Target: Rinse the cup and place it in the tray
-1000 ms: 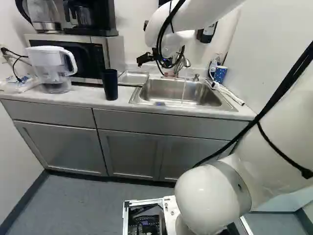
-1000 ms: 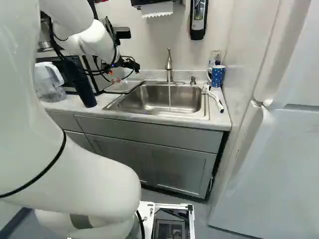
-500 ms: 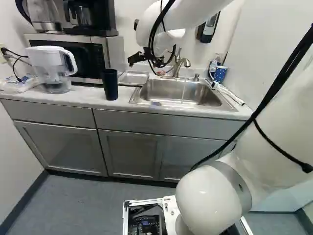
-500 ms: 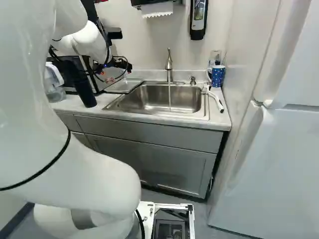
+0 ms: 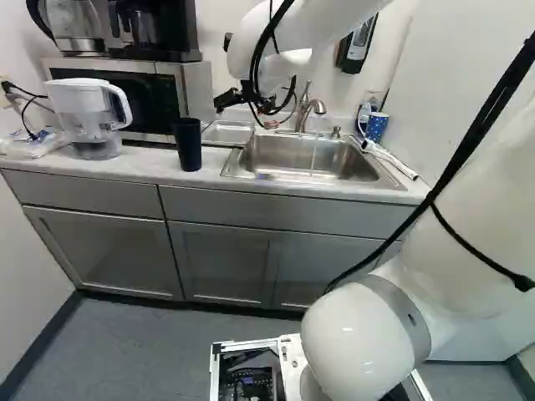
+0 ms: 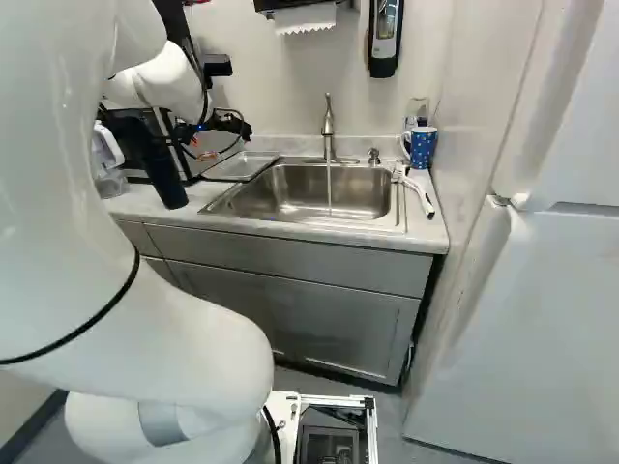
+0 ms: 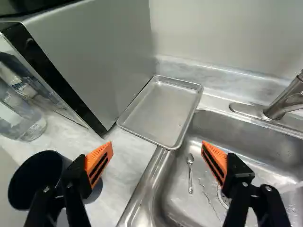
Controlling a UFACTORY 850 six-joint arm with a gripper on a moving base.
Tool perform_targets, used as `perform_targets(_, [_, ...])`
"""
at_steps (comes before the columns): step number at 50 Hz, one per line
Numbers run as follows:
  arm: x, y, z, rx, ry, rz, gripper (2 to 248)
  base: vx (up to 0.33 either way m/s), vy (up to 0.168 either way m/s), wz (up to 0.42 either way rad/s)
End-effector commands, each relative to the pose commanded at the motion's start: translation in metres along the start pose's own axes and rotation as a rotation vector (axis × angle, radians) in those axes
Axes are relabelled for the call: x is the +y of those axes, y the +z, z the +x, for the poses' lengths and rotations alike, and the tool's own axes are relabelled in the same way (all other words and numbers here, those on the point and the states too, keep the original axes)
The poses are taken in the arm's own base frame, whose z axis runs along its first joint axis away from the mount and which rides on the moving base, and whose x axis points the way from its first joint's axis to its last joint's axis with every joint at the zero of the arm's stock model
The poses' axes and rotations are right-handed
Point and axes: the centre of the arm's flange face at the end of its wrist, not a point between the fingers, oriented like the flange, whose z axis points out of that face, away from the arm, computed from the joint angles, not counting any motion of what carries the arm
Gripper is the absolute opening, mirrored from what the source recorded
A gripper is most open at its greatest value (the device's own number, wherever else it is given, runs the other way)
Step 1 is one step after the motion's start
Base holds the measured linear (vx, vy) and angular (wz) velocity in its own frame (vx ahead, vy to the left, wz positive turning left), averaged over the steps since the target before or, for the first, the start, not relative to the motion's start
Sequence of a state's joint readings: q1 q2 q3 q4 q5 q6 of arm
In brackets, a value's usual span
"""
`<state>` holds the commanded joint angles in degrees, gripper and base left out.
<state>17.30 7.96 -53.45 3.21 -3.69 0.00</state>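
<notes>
The gripper (image 5: pixel 251 104) has its jaws spread wide, above and short of the metal tray (image 7: pixel 165 111), which lies between microwave (image 7: pixel 94 52) and sink (image 5: pixel 288 176), at the counter's (image 5: pixel 125 170) back edge. The dark tumbler (image 5: pixel 188 150) stands upright near the counter's front edge, left of the sink in the left base view. Water runs from the faucet (image 6: pixel 328 130); a spoon (image 7: pixel 190 172) lies in the sink

In the wrist view the pincer (image 5: pixel 242 104) hides part of the dark cup (image 7: pixel 33 182); the tap (image 7: pixel 289 97), sink (image 7: pixel 265 135) and jug (image 7: pixel 21 116) run off the edge. The arm (image 6: pixel 145 319) covers much of the jug in the right base view. Neither base view makes out the spoon (image 7: pixel 190 158).
</notes>
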Motion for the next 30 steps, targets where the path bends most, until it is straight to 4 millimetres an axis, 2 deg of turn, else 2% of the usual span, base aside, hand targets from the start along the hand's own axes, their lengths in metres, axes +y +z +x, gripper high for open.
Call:
perform_targets(13, [-0.002, -0.005, 0.007, 0.016, -0.002, 0.004, 247, 0.0, 0.0, 0.0])
perform_targets(30, [-0.024, -0.007, 0.027, 0.05, -0.024, 0.043, 247, 0.0, 0.0, 0.0])
